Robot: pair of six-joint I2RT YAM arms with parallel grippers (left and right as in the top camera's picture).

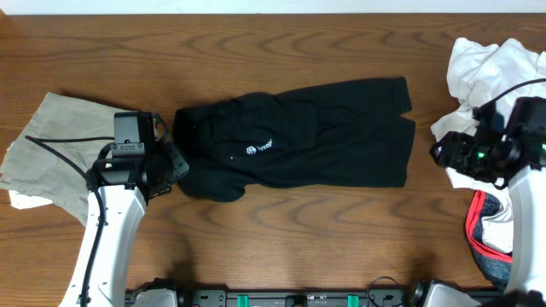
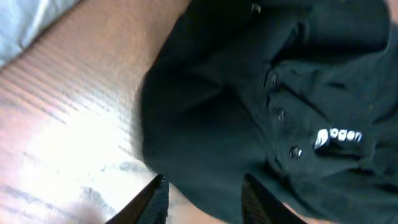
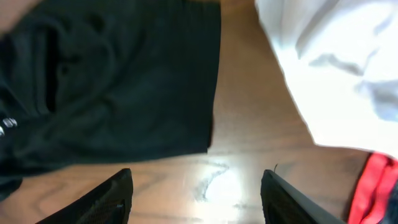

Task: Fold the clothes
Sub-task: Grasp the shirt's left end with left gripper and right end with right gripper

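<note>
A: Where is the black shirt (image 1: 299, 136) being seen?

B: It is being shown lying flat in the middle of the table (image 1: 299, 34), with its long way running left to right. The collar end is being pointed to the left, the bottom end to the right.

A: Which gripper is being kept nearer to it?

B: The left gripper (image 2: 205, 180). It is being held well above the table at the collar end, and the round edge of the shirt is lying below its two fingers. The fingers are being held apart, so nothing is being squeezed.

A: And the right gripper (image 3: 198, 177)?

B: It is being held just past the bottom edge, over bare wood, beside the white cloth (image 1: 495, 60). Its fingers are being held wide apart and nothing is being gripped.

A: How are the arms being posed?

B: Both are being stretched in from the near edge of the table, one at each short end of the shirt, with the fingers being pointed down at the wood.

A: What is being called for next?

B: Likely the left fingers are being readied to be shut on the collar end, since that edge is below them.
</note>
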